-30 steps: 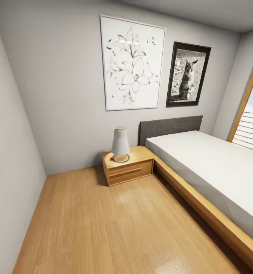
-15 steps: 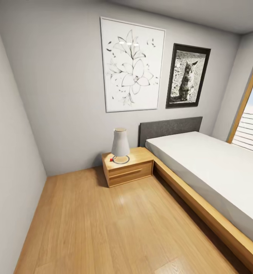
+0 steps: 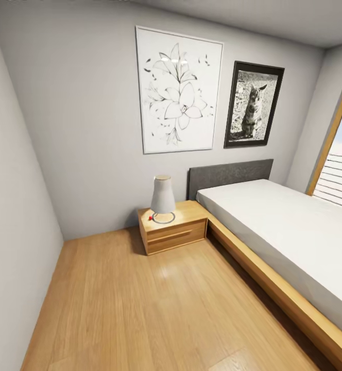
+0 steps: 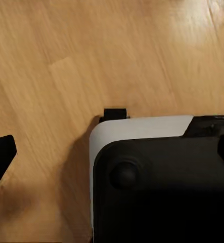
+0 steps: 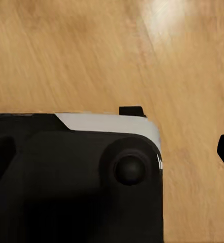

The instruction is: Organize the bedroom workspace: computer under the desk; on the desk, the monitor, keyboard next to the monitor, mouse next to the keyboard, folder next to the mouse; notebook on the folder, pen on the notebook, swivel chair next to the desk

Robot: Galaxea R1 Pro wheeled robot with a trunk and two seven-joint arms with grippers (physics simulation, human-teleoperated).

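Wooden floor (image 3: pixel 140 309), grey walls; bed (image 3: pixel 284 232) beside nightstand (image 3: pixel 173 226) (lamp (image 3: pixel 163 196) atop).

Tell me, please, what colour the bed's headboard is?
Dark grey, seen best in the head view: the headboard.

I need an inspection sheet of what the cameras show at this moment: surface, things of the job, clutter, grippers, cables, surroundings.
Surface: wooden floor, bare planks in front of the robot.
Job's things: nothing seen.
Clutter: white lamp stands on the wooden nightstand; a small red item lies beside its base.
Grippers: cannot tell; both wrist views look down on the robot base and the floor.
Cables: nothing seen.
Surroundings: bed with grey headboard at right, flower drawing and cat photo on the wall, window at far right.
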